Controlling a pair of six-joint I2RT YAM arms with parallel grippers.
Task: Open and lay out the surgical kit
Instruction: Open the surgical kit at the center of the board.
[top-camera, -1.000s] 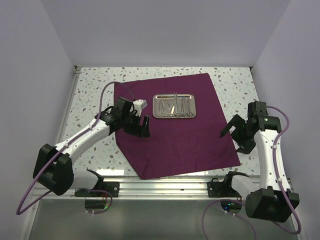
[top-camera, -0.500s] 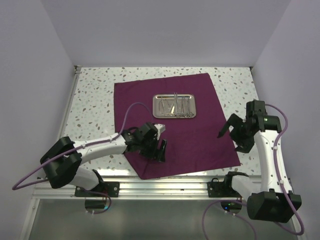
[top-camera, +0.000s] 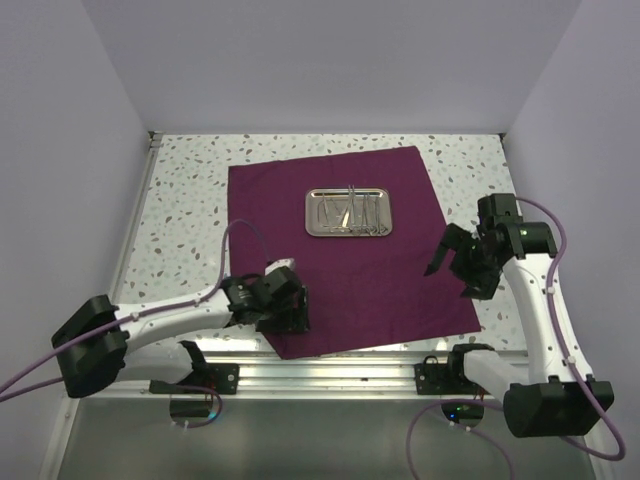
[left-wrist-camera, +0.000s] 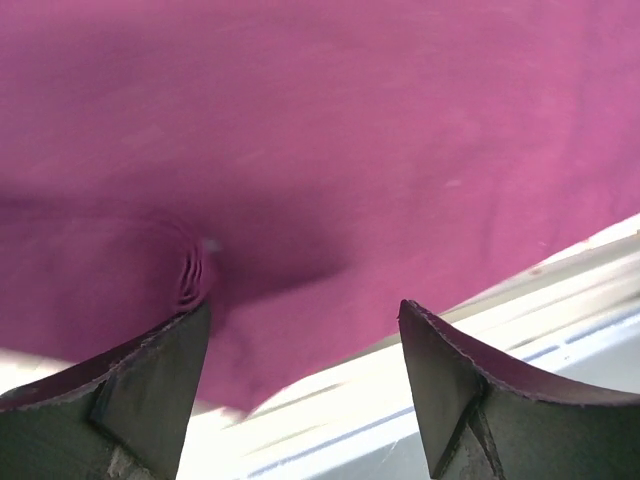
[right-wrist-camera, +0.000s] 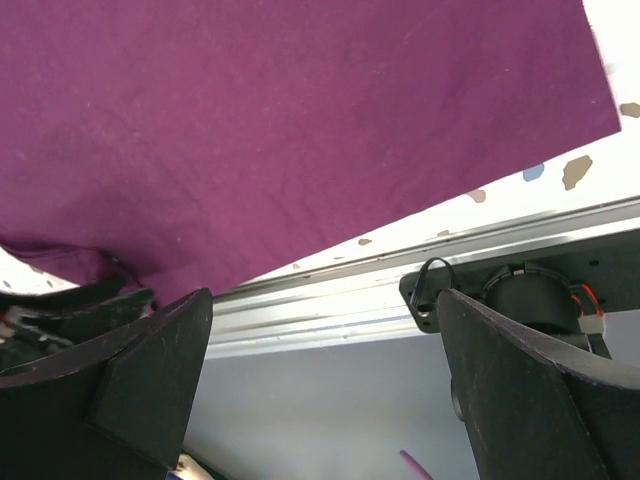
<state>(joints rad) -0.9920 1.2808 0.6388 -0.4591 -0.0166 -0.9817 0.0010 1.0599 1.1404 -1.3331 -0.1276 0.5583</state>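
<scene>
The dark purple cloth wrap (top-camera: 350, 260) lies spread flat on the speckled table. The small steel tray (top-camera: 348, 213) sits on its far middle, holding the thin silver instruments (top-camera: 350, 212) in a bunch. My left gripper (top-camera: 297, 318) is open and empty, low over the cloth's near left corner. In the left wrist view the cloth (left-wrist-camera: 330, 130) shows a small rumpled fold (left-wrist-camera: 192, 270) beside one finger. My right gripper (top-camera: 448, 262) is open and empty above the cloth's right edge. The right wrist view shows the cloth's near edge (right-wrist-camera: 300, 130).
An aluminium rail (top-camera: 330, 362) runs along the table's near edge below the cloth. White walls enclose the table on the left, right and back. Bare speckled table (top-camera: 185, 210) shows left of the cloth, and a narrower strip (top-camera: 475, 175) right of it.
My left gripper has swept from the cloth's left middle down to its near left corner. My right gripper has shifted slightly left and up. Cloth and tray have not moved.
</scene>
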